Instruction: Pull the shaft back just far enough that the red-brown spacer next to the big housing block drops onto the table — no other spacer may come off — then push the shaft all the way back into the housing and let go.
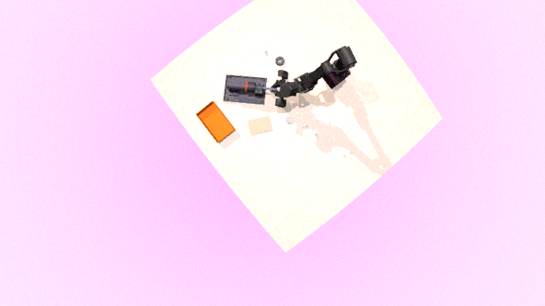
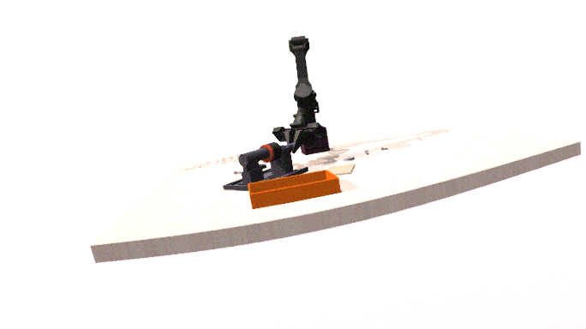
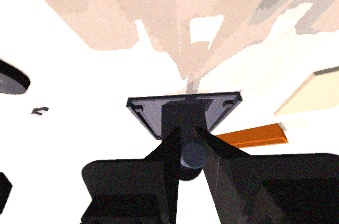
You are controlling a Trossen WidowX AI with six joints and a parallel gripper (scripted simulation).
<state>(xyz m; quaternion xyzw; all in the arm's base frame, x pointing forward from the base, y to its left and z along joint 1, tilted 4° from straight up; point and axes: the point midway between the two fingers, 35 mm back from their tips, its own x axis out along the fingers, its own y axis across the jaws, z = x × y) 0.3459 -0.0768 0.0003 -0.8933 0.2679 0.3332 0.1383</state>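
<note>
"Because the shaft (image 1: 269, 88) (image 3: 193, 155) sticks out past the near support (image 1: 258, 90) (image 2: 281, 164) (image 3: 183, 115), I have my fingers (image 1: 276, 88) (image 2: 295, 151) pinched on its free end," I say. "From there a straight pull should leave the spacers to the support."

"And the red-brown one?"

"Up in line with the shaft, between the housing (image 1: 235, 82) (image 2: 254, 155) and the dark spacers (image 1: 252, 87) (image 2: 275, 151). The red-brown spacer (image 1: 246, 87) (image 2: 270, 151) hasn't dropped. I judge it goes first because it sits nearest the shaft's inner tip; too long a pull would free its neighbour."

"How far out is the shaft?"

"I can't tell; the tip is hidden."

"Room to work?"

"Behind me, toward my base, the pull line looks free. The base plate (image 1: 241, 101) (image 2: 230, 187) (image 3: 186, 95) has a raised rim below, so I'd keep level. The loose ring (image 1: 276, 60) (image 3: 8, 77) lies off to one side, near one outer finger part; the pad (image 1: 260, 125) (image 2: 343, 169) (image 3: 316, 95) and the bin (image 1: 218, 123) (image 2: 294, 194) (image 3: 253, 135) lie on the other, outside my line."

"Then?"

"Short pull, watch the drop, push fully home, let go."
</note>
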